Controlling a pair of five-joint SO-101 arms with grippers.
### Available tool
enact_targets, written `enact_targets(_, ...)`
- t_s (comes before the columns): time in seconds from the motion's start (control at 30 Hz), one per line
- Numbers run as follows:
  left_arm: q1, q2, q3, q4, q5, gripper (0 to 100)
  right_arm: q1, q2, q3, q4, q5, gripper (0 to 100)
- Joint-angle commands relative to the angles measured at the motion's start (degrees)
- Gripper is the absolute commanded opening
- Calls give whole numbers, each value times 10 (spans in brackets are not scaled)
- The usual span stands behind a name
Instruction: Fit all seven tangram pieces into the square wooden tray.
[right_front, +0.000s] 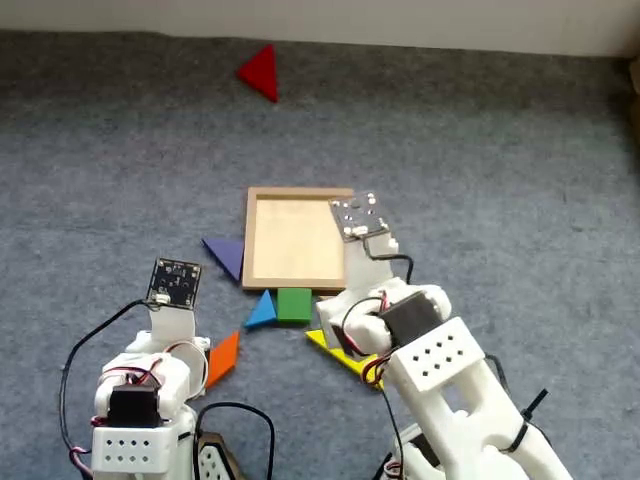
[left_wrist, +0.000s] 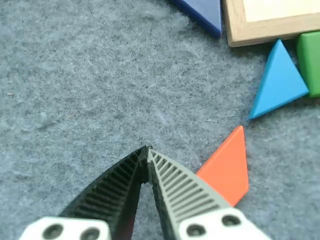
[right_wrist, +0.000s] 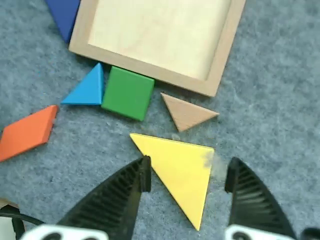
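Tray (right_front: 300, 192) sits mid-table; all 7 pieces lie outside it. Along its near edge lie a blue triangle (right_front: 262, 311), green square (right_front: 294, 304) and tan triangle (right_wrist: 187, 113). A navy triangle (right_front: 228, 254) is just beside its side. The yellow triangle (right_wrist: 180, 167) lies between the spread jaws of the right gripper (right_wrist: 188, 170). The left gripper (left_wrist: 146, 152) has its tips together, beside the orange parallelogram (left_wrist: 229, 167). The red triangle (right_front: 261, 71) lies well apart, at the far side.

Even, diffuse light is spread across the grey mat (right_front: 480, 150). Shadows are cast faint and soft-edged; source perhaps overhead. The far wall strip (right_front: 400, 20) is lit brightest.
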Motion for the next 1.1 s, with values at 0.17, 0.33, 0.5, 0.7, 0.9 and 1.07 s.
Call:
enact_targets(0.17,-6,-23,11,4,-3,7,-58,142,-47,-6,-37,428)
enact_targets(0.33,-6,-23,11,4,-3,7,-56,237,-92,-11,-58,454)
enact_targets(0.5,-6,-23,11,4,-3,7,-67,276,-97,-9,-25,454)
enact_targets(0.7,-6,-23,11,4,-3,7,-65,299,-96,-12,39,454)
enact_targets(0.9,-6,-23,11,4,-3,7,-65,364,-99,-13,83,454)
enact_targets(1.07,-6,-23,11,4,-3,7,-65,398,-99,-41,113,454)
